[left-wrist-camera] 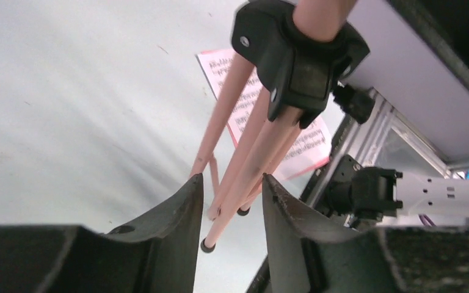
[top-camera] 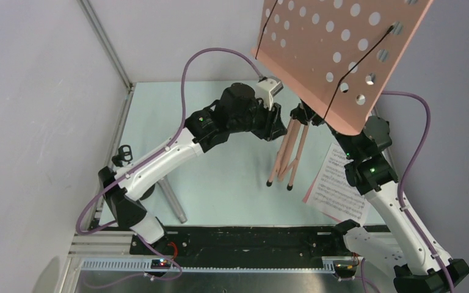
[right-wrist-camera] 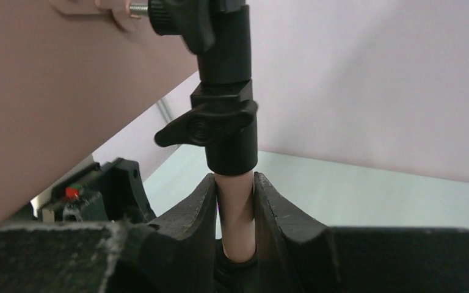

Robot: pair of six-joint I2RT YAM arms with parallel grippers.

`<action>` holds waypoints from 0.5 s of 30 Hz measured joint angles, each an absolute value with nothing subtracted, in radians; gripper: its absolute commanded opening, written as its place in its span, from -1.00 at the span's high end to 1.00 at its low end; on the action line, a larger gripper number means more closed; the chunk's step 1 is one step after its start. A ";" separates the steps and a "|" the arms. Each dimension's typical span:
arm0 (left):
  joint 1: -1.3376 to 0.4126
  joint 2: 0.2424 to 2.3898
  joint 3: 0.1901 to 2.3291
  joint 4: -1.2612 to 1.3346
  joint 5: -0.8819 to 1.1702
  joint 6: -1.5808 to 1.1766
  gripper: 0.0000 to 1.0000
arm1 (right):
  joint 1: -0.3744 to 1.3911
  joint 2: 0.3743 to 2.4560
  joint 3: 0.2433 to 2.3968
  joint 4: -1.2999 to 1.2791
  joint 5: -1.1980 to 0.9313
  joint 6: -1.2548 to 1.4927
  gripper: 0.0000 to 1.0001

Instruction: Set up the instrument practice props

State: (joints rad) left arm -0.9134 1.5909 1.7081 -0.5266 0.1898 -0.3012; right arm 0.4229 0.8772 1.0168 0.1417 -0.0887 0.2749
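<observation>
Over the pale green table [top-camera: 220, 171], right gripper [right-wrist-camera: 235, 183] clamps the music stand pole [right-wrist-camera: 237, 227]; left gripper [left-wrist-camera: 232, 180] gapes open.

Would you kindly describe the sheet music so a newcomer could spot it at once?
Find the salmon-pink music stand at the table's far right. Just right of its folded legs, the sheet music lies flat on the table beside the right arm. It is the only paper there: white, printed with staves, pink-edged.

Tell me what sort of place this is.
Likely a robot lab test cell: left arm and right arm bolted at the table edge, plain walls on an aluminium frame, a music stand as prop.
</observation>
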 measured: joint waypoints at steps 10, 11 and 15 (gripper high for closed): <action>-0.900 1.584 1.731 -0.480 0.133 -0.287 -0.02 | 0.455 0.893 1.021 0.134 -0.068 0.226 1.00; -0.900 1.584 1.731 -0.480 0.133 -0.287 -0.05 | 0.458 0.899 1.021 0.137 -0.067 0.227 1.00; -0.900 1.584 1.731 -0.479 0.133 -0.287 -0.13 | 0.462 0.922 1.021 0.150 -0.060 0.231 1.00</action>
State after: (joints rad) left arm -0.9001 1.5837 1.7306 -0.4793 0.1333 -0.2874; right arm 0.4622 0.9218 1.0214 0.1505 -0.0605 0.2306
